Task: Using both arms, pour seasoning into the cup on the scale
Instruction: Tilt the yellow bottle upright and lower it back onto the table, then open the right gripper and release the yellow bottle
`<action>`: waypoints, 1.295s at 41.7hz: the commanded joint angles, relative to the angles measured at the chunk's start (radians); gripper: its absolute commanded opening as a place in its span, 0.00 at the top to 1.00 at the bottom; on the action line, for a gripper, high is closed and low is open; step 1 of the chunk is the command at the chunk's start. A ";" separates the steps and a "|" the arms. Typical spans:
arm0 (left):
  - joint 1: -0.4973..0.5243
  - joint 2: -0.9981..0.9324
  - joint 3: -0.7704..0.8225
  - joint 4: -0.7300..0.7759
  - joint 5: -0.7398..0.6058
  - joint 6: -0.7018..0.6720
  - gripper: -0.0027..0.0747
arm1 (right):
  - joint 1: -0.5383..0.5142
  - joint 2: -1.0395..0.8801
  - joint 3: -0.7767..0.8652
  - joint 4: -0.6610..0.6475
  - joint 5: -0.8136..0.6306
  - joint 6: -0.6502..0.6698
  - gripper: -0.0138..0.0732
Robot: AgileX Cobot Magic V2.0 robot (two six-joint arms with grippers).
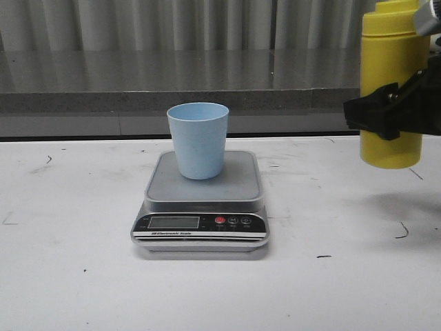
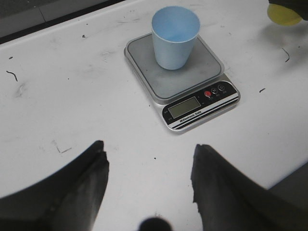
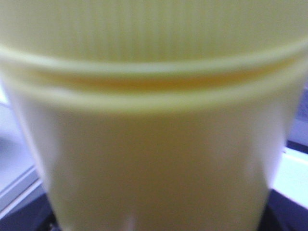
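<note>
Nearest me, the left gripper (image 2: 149, 187) hangs empty with its fingers spread apart, looking down at the scale (image 1: 200, 207), where the cup (image 1: 198, 139) stands upright mid-platform. Further right, the right gripper (image 1: 389, 110) is clamped around the seasoning (image 1: 391, 83), held upright off the table, so the cup lies to its left and lower.

White table (image 1: 69, 289) w/ dark scuff marks.
Behind it: grey ledge (image 1: 138, 102) running across the back, pale vertical-ribbed wall (image 1: 138, 24) above. Marks scattered over tabletop, esp. at both sides.
</note>
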 commanded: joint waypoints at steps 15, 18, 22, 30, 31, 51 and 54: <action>-0.008 -0.004 -0.025 -0.007 -0.069 -0.001 0.47 | -0.008 0.157 -0.132 0.130 -0.231 -0.036 0.47; -0.008 -0.004 -0.025 -0.007 -0.069 -0.001 0.47 | -0.008 0.183 -0.154 0.130 -0.231 -0.036 0.47; -0.008 -0.004 -0.025 -0.007 -0.069 -0.001 0.47 | -0.008 0.221 -0.180 0.130 -0.231 -0.036 0.47; -0.008 -0.004 -0.025 -0.007 -0.069 -0.001 0.47 | -0.008 0.268 -0.210 0.130 -0.221 -0.036 0.43; -0.008 -0.004 -0.025 -0.007 -0.069 -0.001 0.47 | -0.008 0.273 -0.211 0.130 -0.219 -0.036 0.41; -0.008 -0.004 -0.025 -0.007 -0.069 -0.001 0.47 | -0.008 0.260 -0.209 0.130 -0.089 -0.036 0.11; -0.008 -0.004 -0.025 -0.007 -0.069 -0.001 0.47 | -0.008 0.243 -0.206 0.130 -0.039 -0.036 0.11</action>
